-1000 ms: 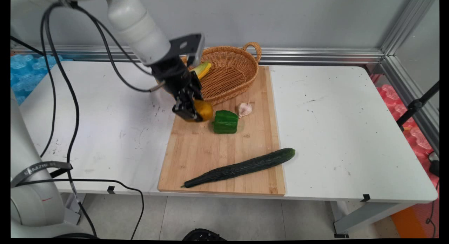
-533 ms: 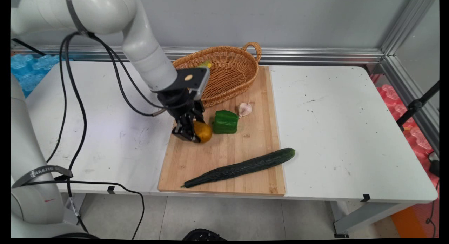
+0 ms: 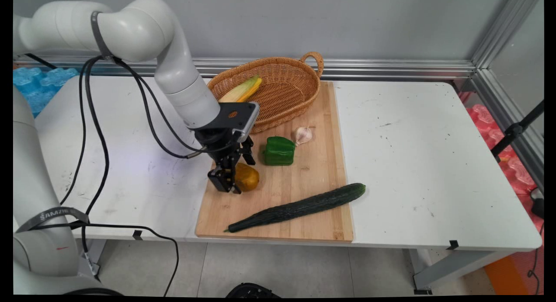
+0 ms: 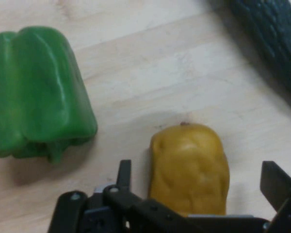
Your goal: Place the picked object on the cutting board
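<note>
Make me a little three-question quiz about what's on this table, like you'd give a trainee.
1. True or false: the gripper is clamped tight on the green pepper.
2. Which item lies inside the wicker basket? A) garlic B) corn cob C) cucumber
3. Fill in: the yellow-brown fruit rests on the ____ board.

Key: 1. False; its fingers stand open on either side of the yellow-brown fruit. 2. B, the corn cob. 3. Wooden cutting board.
</note>
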